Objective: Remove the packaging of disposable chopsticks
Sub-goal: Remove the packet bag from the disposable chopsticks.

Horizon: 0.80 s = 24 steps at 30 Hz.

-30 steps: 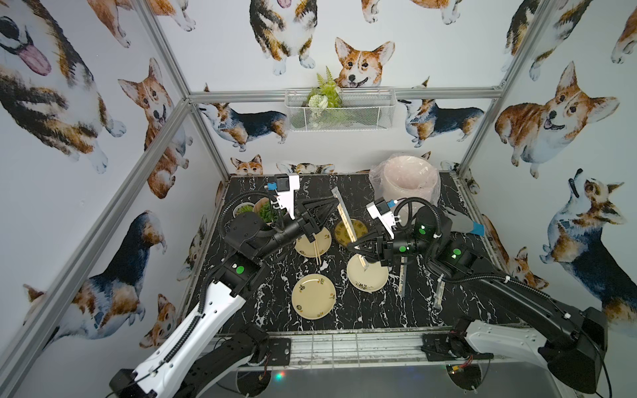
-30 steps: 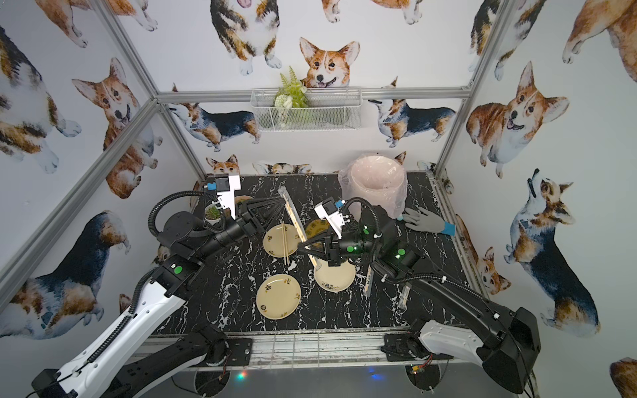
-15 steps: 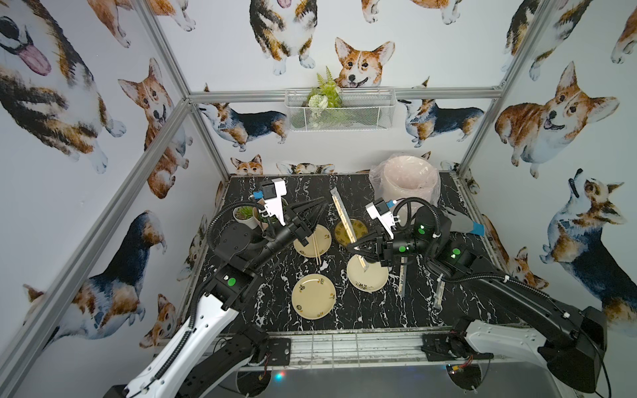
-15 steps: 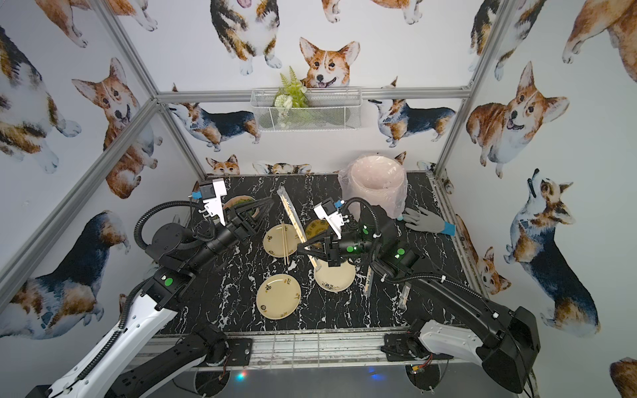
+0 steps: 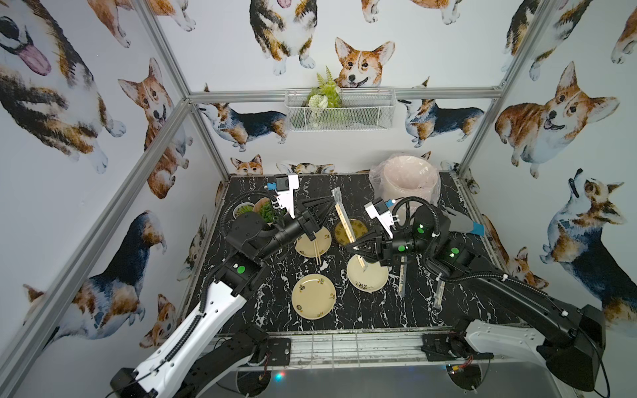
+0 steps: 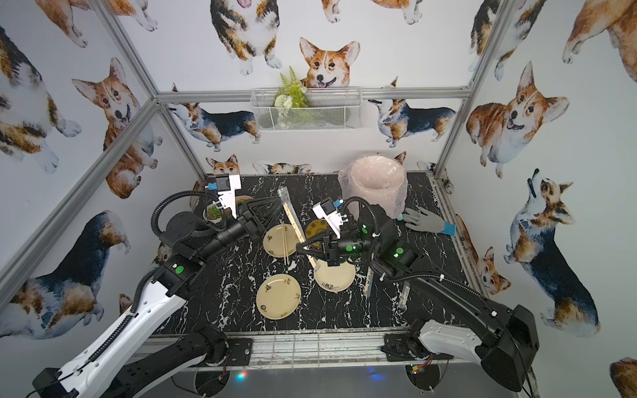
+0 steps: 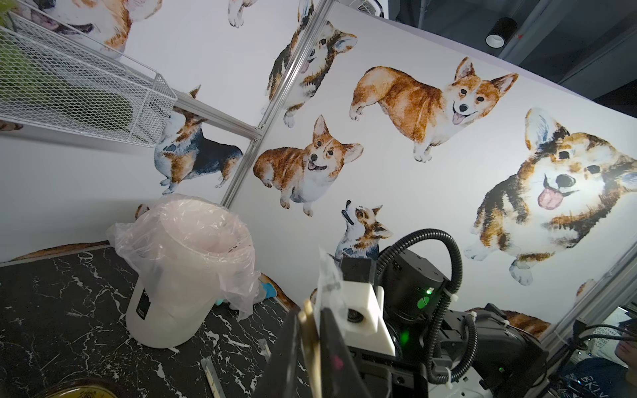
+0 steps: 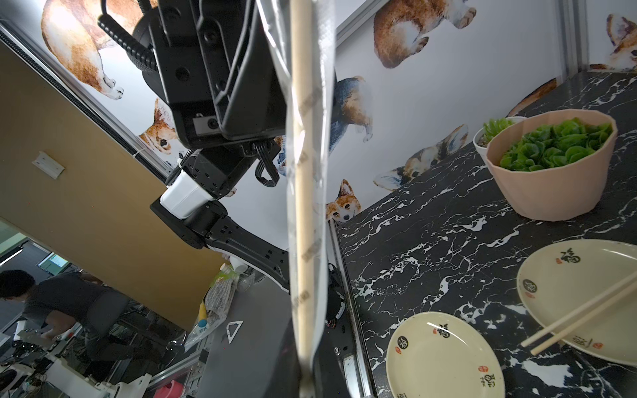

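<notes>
A packaging sleeve point(image 5: 344, 220) point(image 6: 293, 220) with disposable chopsticks inside hangs slanted above the plates in both top views. My left gripper point(image 5: 333, 204) point(image 6: 281, 204) is shut on its far upper end. In the left wrist view the gripper point(image 7: 309, 312) pinches the tan sticks point(image 7: 310, 330), and clear plastic point(image 7: 327, 282) sticks out past the fingers. My right gripper point(image 5: 352, 248) point(image 6: 300, 247) is shut on the near lower end, as the right wrist view point(image 8: 305, 379) shows, with the sleeve point(image 8: 305, 206) running away from it. A bare pair of chopsticks point(image 5: 315, 248) lies across a plate point(image 5: 322, 237).
Two more wrapped sleeves point(image 5: 402, 275) point(image 5: 439, 293) lie on the black marble table right of a cream plate point(image 5: 375, 281). Another plate point(image 5: 313, 296) sits near the front. A lined pink bin point(image 5: 406, 182), a grey glove point(image 5: 462, 224) and a bowl of greens point(image 8: 551, 162) stand further back.
The left arm drew back to the left, then returned to the sleeve's far end, and its jaws narrowed. The right arm and the sleeve have stayed in place.
</notes>
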Motion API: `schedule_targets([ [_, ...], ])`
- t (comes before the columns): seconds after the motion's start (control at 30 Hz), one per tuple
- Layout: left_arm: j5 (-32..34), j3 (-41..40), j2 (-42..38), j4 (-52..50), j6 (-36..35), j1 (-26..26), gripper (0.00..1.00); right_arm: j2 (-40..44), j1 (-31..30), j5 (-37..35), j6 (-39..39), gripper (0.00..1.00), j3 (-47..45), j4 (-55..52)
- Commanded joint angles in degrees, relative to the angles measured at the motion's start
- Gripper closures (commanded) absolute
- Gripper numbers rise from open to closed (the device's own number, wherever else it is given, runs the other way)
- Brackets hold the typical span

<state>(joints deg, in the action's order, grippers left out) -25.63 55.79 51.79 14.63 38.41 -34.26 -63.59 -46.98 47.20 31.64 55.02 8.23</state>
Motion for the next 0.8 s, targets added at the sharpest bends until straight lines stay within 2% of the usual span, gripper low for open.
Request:
schedule_targets([
  [0.0,-1.7,0.37,0.14,1.98,0.77,-0.01,0.85,-0.04,-0.06,0.85,-0.26,1.0,0.48,1.8],
  [0.13,-1.96,0.11,0.01,2.07,0.79,-0.01,0.89,-0.22,-0.06,0.82,-0.92,1.0,1.05,0.25],
  [0.5,-2.94,0.9,0.38,0.37,0.53,0.06,0.85,-0.22,-0.09,-0.38,-3.54,1.0,2.2,-5.23],
  [0.63,-2.92,0.72,0.32,0.37,0.49,0.03,0.86,-0.22,-0.11,-0.62,-3.94,1.0,2.44,-5.82],
  [0.67,-3.0,0.72,0.41,0.4,0.6,0.01,0.87,-0.22,-0.07,-0.63,-4.09,1.0,2.46,-6.07],
  [0.73,-2.84,0.65,0.4,0.46,0.7,-0.02,1.0,-0.22,-0.12,-0.86,-4.37,1.0,2.46,-6.45],
  [0.77,-2.77,0.64,0.31,0.4,0.7,0.03,1.0,-0.14,-0.05,-1.24,-4.43,1.0,2.37,-6.47],
])
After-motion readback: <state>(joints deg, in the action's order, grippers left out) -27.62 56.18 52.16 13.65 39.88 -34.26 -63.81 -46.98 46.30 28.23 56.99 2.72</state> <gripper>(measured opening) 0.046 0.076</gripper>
